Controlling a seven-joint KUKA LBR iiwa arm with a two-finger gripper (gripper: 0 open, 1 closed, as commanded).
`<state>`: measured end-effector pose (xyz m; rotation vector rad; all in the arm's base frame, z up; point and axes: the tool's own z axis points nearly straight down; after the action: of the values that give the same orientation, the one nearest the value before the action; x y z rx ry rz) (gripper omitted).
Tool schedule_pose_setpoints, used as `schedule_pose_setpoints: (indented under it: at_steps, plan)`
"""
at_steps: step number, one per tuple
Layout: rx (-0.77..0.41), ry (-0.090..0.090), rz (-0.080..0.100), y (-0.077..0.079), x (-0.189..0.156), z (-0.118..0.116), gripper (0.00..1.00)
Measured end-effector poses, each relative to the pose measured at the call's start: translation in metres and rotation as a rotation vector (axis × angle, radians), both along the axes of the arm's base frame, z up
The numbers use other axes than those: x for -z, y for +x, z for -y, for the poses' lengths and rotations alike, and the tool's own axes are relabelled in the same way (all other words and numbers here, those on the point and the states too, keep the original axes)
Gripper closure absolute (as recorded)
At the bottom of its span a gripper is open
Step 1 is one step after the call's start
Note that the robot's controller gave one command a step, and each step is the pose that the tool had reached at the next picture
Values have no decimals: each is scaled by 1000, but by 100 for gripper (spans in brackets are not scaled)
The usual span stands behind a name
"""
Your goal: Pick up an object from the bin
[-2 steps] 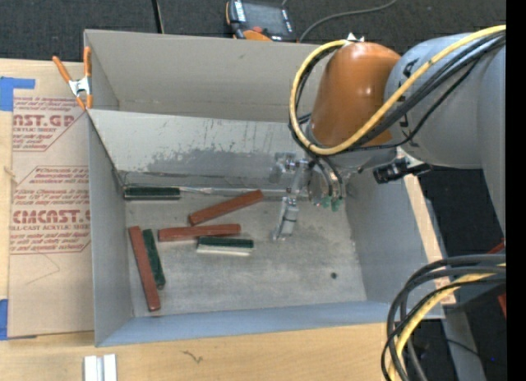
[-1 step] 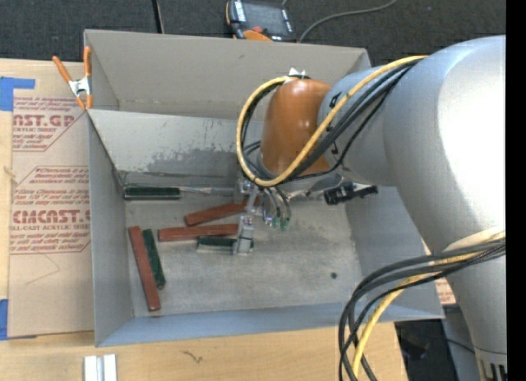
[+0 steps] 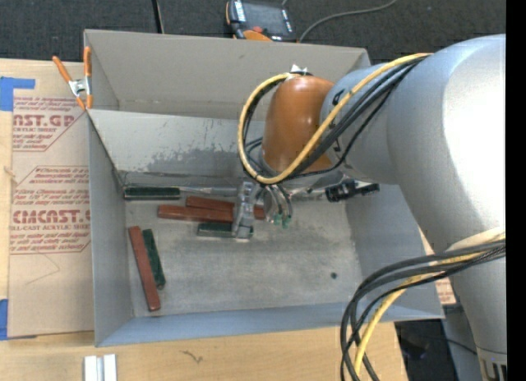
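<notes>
A KUKA arm [image 3: 444,158], its casing smooth and pale, extends from the right into a grey metal bin [image 3: 271,285] with a dull, scuffed floor and flat walls that slope outward. A glossy, rounded orange cover [image 3: 296,117] caps the wrist, looped by yellow and black cables [image 3: 245,137]. Below it, the slim metal gripper [image 3: 245,217] points down at the floor near the bin's middle. It stands at the right-hand ends of two flat, straight-edged bars: a reddish-brown bar [image 3: 215,204] and, just on its near side, a short dark green bar [image 3: 215,228]. It cannot be told whether the gripper touches either bar, how wide it stands, or whether it has hold of anything. A second brown bar [image 3: 179,213] lies just left of the first, close enough that their ends may meet. A long dark bar [image 3: 152,193] rests along the foot of the far wall, toward the left. Well apart from these, by the left wall, a long brown stick [image 3: 141,268] and a shorter dark green stick [image 3: 154,259] lie side by side, seemingly touching. Both run from near to far and look matte and hard-edged.
</notes>
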<state>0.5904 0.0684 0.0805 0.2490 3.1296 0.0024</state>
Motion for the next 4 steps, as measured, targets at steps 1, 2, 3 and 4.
schedule_pose_setpoints:
  at_steps: [1, 2, 3, 4]
  plan:
    - [1, -1, 0, 0, 1, 0, 0]
    - [-28, 4, 3, 2, -27, -84, 0]
    - [-224, -2, -6, -55, 12, -82, 0]
    - [-223, -1, -1, -54, 11, -82, 100]
